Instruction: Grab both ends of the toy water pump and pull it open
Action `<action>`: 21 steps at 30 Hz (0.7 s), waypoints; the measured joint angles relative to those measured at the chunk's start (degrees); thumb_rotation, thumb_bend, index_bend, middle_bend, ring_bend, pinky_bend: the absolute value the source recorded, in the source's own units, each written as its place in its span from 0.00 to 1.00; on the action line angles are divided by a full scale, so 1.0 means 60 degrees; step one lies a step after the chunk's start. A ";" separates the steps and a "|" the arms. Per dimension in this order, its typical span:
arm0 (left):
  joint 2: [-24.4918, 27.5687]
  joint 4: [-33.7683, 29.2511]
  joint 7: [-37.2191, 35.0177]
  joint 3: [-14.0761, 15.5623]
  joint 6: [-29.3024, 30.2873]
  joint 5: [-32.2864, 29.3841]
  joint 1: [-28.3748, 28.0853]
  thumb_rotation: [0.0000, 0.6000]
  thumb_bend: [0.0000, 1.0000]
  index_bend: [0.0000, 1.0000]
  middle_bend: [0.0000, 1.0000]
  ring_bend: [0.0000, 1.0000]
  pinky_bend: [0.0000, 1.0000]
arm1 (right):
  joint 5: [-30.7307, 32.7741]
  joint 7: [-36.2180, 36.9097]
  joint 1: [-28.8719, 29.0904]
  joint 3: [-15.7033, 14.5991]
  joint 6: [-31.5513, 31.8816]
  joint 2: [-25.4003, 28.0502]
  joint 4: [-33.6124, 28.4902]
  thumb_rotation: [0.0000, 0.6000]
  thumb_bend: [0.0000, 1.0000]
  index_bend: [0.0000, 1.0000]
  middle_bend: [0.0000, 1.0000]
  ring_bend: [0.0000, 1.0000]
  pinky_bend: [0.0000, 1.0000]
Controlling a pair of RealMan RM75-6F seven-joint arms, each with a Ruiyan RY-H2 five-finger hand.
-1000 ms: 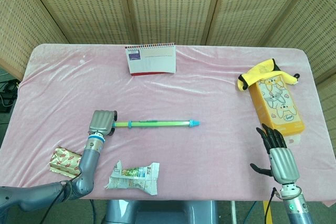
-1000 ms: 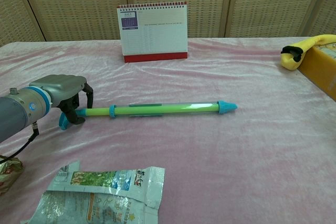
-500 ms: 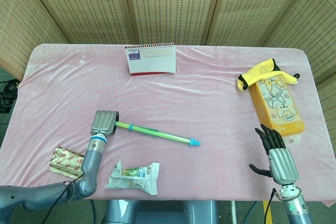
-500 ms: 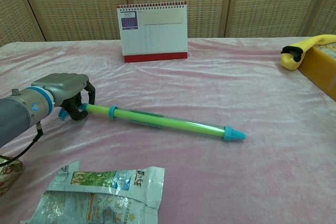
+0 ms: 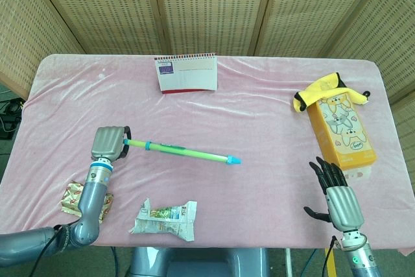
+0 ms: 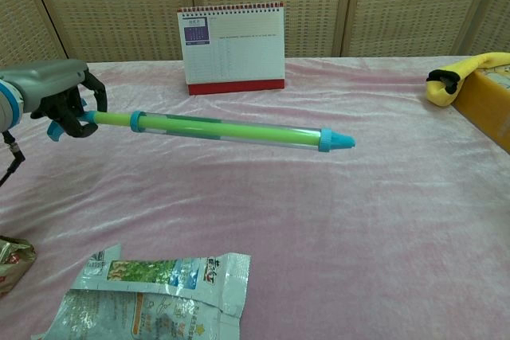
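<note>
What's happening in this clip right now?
The left hand grips the handle end of the toy water pump and holds it off the pink tablecloth, nozzle pointing toward the right hand. That hand is open near the table's right edge, not touching the pump, which is not yet pulled open.

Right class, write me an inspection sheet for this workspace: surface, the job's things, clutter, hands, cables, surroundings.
Surface: table under a wrinkled pink cloth.
Job's things: toy water pump, green tube with blue tip, lifted off the cloth, not pulled open.
Clutter: desk calendar at the back; orange box with a yellow cloth on it at the right; snack packet and small wrapped packet near the front left.
Hands: left hand grips the pump's handle end; right hand empty, fingers spread, far from the pump.
Cables: dark cables off the table's left edge.
Surroundings: woven screen panels behind.
</note>
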 measured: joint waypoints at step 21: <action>0.1249 -0.2177 0.0597 -0.0254 0.1073 -0.1518 -0.0482 1.00 0.68 0.84 0.97 0.87 0.82 | 0.2038 -0.5324 0.1368 0.1787 -0.0808 -0.0712 -0.3334 1.00 0.28 0.38 1.00 1.00 0.70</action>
